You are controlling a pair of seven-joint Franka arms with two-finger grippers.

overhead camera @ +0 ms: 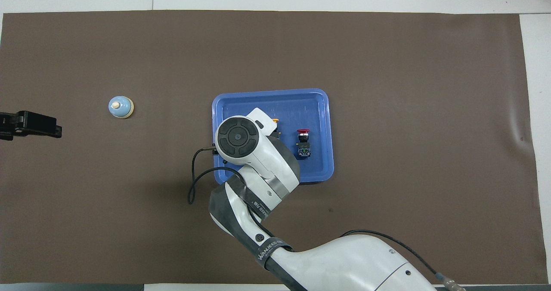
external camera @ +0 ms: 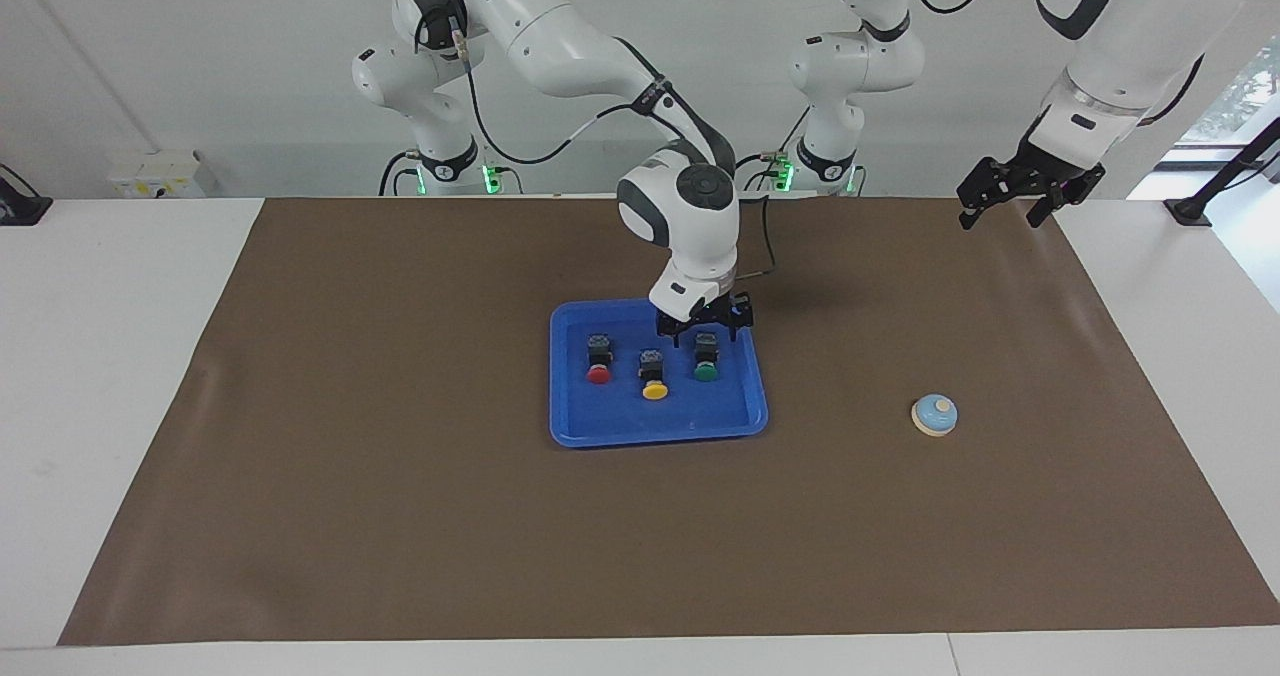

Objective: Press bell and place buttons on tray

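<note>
A blue tray [external camera: 640, 422] lies mid-table with all three buttons lying in it: red [external camera: 599, 364], yellow [external camera: 654, 380] and green [external camera: 706, 364]. Just above the green button's black body hangs my right gripper [external camera: 706, 334], open and holding nothing. Overhead, the right arm's wrist covers that gripper and the green button; the red button [overhead camera: 303, 141] and an edge of the yellow one [overhead camera: 275, 121] show in the tray [overhead camera: 271, 94]. The light-blue bell [external camera: 934, 415] [overhead camera: 120, 107] sits on the mat toward the left arm's end. My left gripper [external camera: 1008, 206] waits, open, raised above the mat's side edge.
A brown mat [external camera: 400, 516] covers most of the white table [external camera: 120, 376]. The right arm's cable [overhead camera: 193, 183] loops out over the mat beside the tray. Nothing else stands on the mat.
</note>
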